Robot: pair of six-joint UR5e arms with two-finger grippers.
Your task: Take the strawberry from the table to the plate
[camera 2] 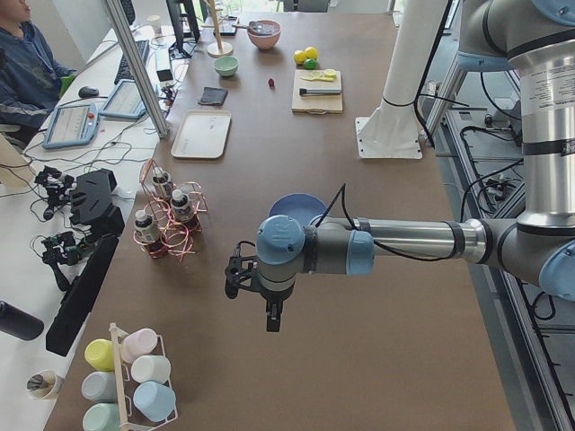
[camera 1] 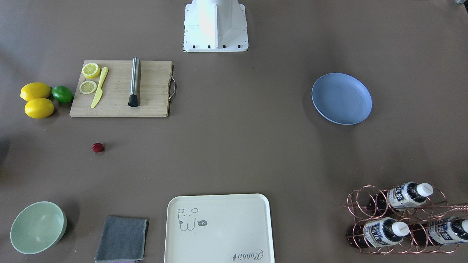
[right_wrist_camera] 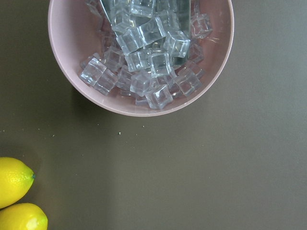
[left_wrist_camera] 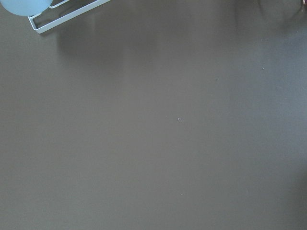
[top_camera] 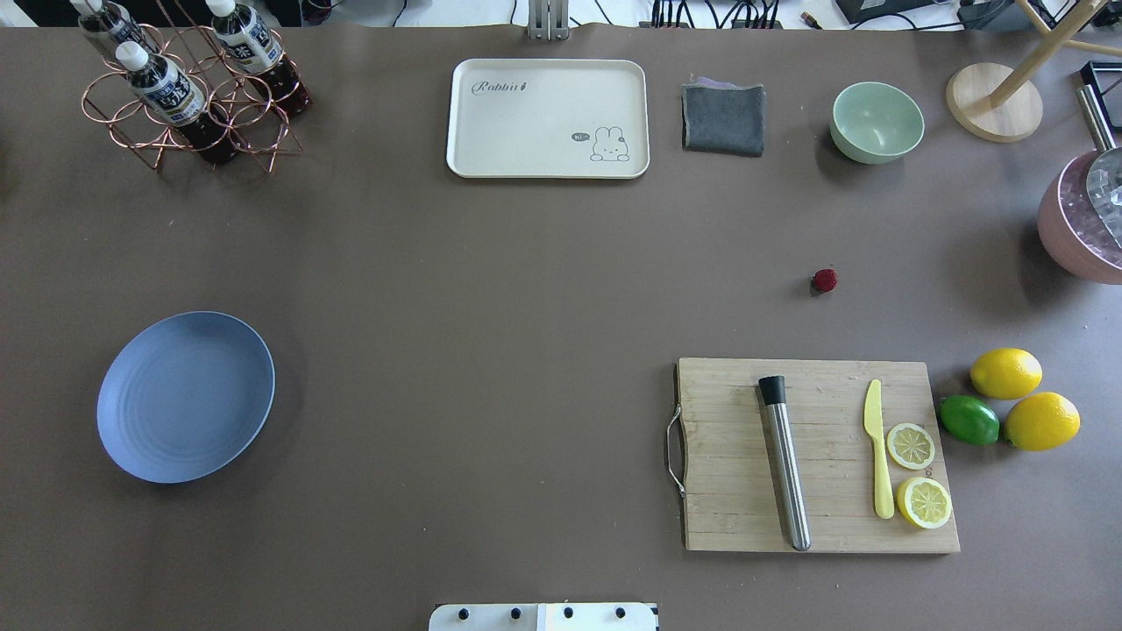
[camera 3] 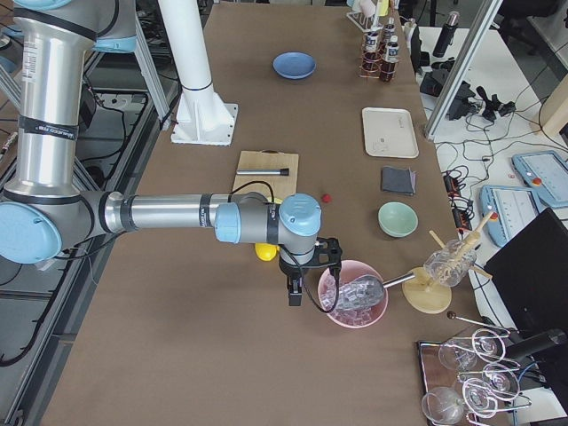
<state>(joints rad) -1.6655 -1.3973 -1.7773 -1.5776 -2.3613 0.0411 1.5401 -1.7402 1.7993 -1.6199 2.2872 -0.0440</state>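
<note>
The strawberry (top_camera: 824,280) is a tiny deep-red berry lying alone on the grey-brown table (top_camera: 491,280), between the cutting board and the green bowl; it also shows in the front view (camera 1: 98,147). The light-blue plate (top_camera: 186,396) sits empty on the far side of the table from it (camera 1: 341,98). My left gripper (camera 2: 269,314) hangs over bare table beyond the plate, far from the berry. My right gripper (camera 3: 295,293) hovers beside a pink bowl of ice, a short way from the strawberry (camera 3: 327,197). I cannot tell whether either is open or shut.
A wooden cutting board (top_camera: 820,456) carries a steel muddler, a yellow knife and lemon slices. Two lemons (top_camera: 1006,372) and a lime lie beside it. A cream tray (top_camera: 548,118), grey cloth (top_camera: 723,118), green bowl (top_camera: 877,121) and copper bottle rack (top_camera: 188,88) line the far edge.
</note>
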